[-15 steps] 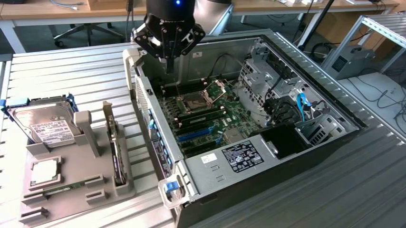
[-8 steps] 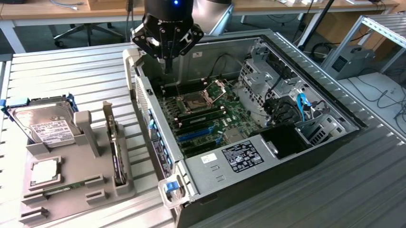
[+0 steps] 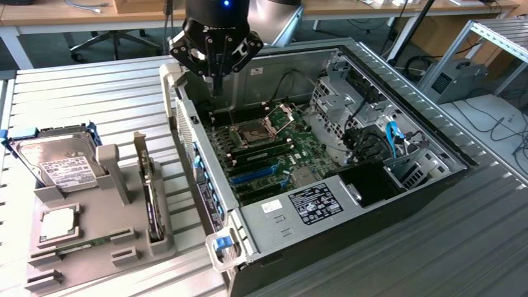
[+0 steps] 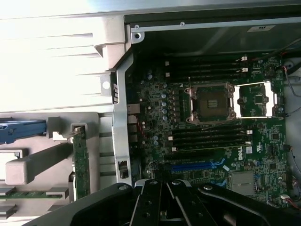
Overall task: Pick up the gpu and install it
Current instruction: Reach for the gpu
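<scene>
The gpu (image 3: 151, 193) stands on edge in a slot of the grey holder (image 3: 103, 247), on the exterior view's left beside the open computer case (image 3: 429, 139). In the wrist view the gpu (image 4: 81, 165) appears as a narrow green board edge with its silver bracket at one end. My gripper (image 3: 217, 91) hangs over the far left corner of the case, above the motherboard (image 3: 268, 148), well away from the gpu. Its fingers (image 4: 151, 203) are shut together with nothing between them.
A silver hard drive (image 3: 56, 162) with a white label, a square chip (image 3: 58, 223) and a memory stick (image 3: 76, 245) also sit in the holder. Blue card slots (image 3: 254, 176) lie on the motherboard. Cables and drive cages (image 3: 387, 139) crowd the case's right side.
</scene>
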Tool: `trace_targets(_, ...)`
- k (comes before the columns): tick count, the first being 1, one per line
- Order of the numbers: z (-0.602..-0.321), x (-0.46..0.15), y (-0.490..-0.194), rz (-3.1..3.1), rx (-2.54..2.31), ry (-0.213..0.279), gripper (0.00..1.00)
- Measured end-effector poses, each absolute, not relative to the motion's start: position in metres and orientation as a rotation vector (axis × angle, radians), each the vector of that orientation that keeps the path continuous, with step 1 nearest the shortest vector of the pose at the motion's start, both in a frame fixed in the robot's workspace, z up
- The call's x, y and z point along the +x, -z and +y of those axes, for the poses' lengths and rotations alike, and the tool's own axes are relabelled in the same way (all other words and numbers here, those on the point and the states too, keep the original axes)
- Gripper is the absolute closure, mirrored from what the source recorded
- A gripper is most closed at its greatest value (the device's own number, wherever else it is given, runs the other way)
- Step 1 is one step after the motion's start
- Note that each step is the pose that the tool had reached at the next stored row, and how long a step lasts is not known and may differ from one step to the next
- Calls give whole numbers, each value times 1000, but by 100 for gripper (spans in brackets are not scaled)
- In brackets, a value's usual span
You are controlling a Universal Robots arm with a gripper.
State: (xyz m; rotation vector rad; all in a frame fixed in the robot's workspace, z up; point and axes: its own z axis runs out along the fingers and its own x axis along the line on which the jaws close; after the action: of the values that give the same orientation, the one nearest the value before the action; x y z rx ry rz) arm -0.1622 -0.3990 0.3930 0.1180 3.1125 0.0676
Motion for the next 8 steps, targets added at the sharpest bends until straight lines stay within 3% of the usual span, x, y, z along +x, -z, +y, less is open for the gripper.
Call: trace_targets(8,-400,-171,-391,3112,118,-68,89)
